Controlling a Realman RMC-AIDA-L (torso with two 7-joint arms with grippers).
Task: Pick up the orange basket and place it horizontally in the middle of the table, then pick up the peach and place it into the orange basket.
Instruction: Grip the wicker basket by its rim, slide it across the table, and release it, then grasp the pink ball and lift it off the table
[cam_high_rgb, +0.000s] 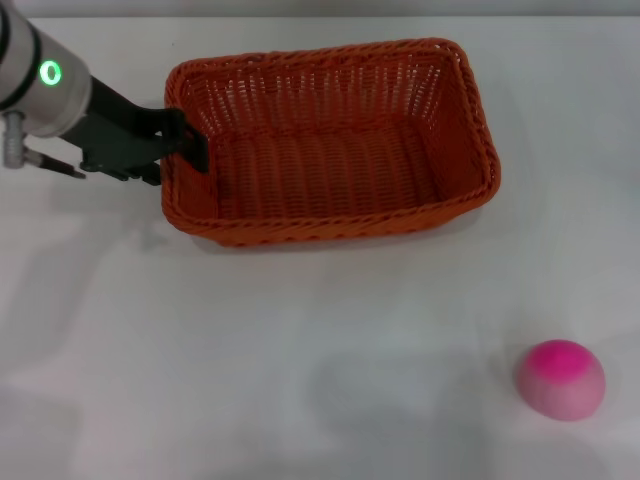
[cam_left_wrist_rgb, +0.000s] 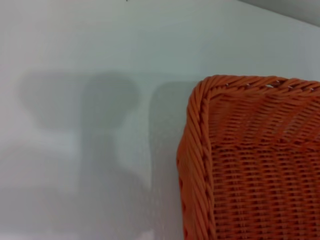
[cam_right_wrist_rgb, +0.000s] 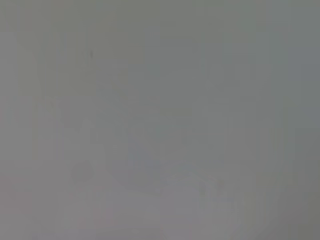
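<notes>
The orange basket (cam_high_rgb: 330, 140) rests on the white table (cam_high_rgb: 300, 350), its long side running left to right, in the far middle of the head view. My left gripper (cam_high_rgb: 180, 160) is at the basket's left end, with one dark finger inside the rim and the other outside, shut on the left wall. The left wrist view shows one braided corner of the basket (cam_left_wrist_rgb: 250, 160) and the arm's shadow on the table. The pink peach (cam_high_rgb: 561, 378) sits alone at the near right, far from the basket. My right gripper is out of view.
The table's far edge runs just behind the basket. The right wrist view shows only a plain grey surface.
</notes>
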